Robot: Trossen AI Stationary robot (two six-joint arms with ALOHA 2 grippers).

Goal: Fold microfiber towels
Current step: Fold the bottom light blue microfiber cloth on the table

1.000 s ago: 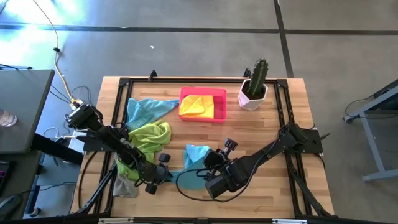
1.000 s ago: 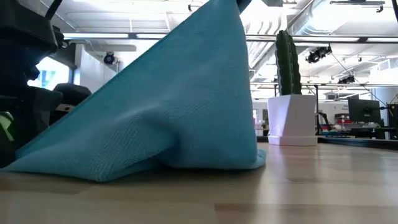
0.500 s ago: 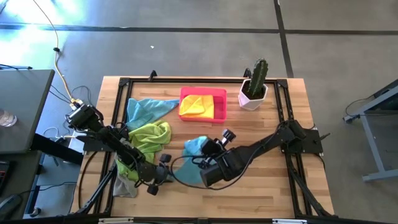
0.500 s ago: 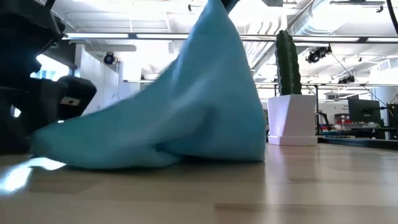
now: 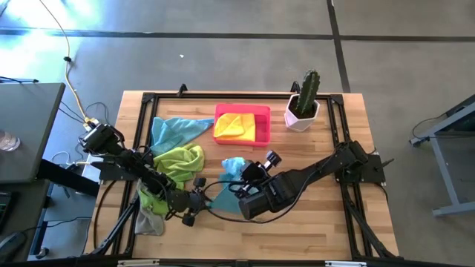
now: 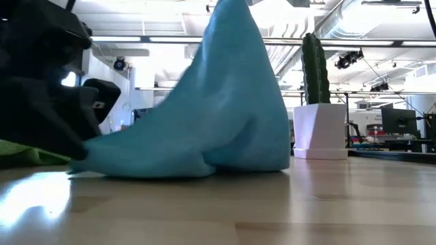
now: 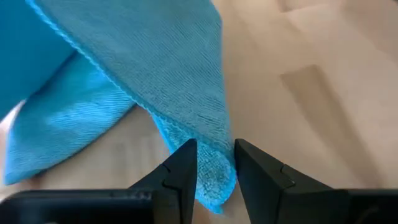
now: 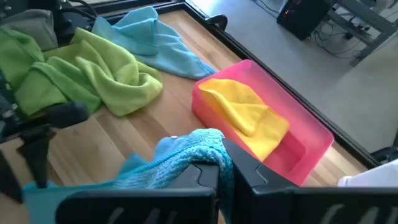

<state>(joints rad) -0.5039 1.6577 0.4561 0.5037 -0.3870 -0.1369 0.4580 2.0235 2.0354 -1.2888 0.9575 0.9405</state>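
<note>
A light blue microfiber towel [image 5: 226, 189] stands like a tent near the table's middle, peaked in the low view [image 6: 231, 82]. My right gripper [image 8: 225, 173] is shut on its bunched top, high above the table [image 5: 239, 176]. My left gripper [image 7: 216, 167] is closing on its low corner, close to the tabletop [image 5: 199, 202]. A lime green towel [image 5: 178, 162], another light blue towel [image 5: 174, 130] and a grey one [image 5: 148, 222] lie crumpled on the left. A yellow towel [image 5: 234, 126] lies in the pink tray [image 5: 261, 137]. My left gripper has a hemmed corner [image 7: 211, 155] of the blue towel between its two fingers, coming from the table's left and slanting down. The corner stays just above the wood, and the cloth runs up from it. My right gripper pinches a bunched, several-layered part [image 8: 196, 152] at the towel's top between its two fingers, slanting down. The towel hangs below it, with its lower folds [image 6: 225, 160] resting on the table.
A cactus in a white pot [image 5: 303, 104] stands at the far right. The pink tray sits at the far middle. Bare wood lies at the near right [image 5: 326, 222]. A black frame rail [image 5: 223, 95] borders the table.
My right gripper has risen and gone toward the table's far edge with the towel's top. The low corner in my left gripper has come in toward the table's middle, so the towel stands narrower and steeper than before.
</note>
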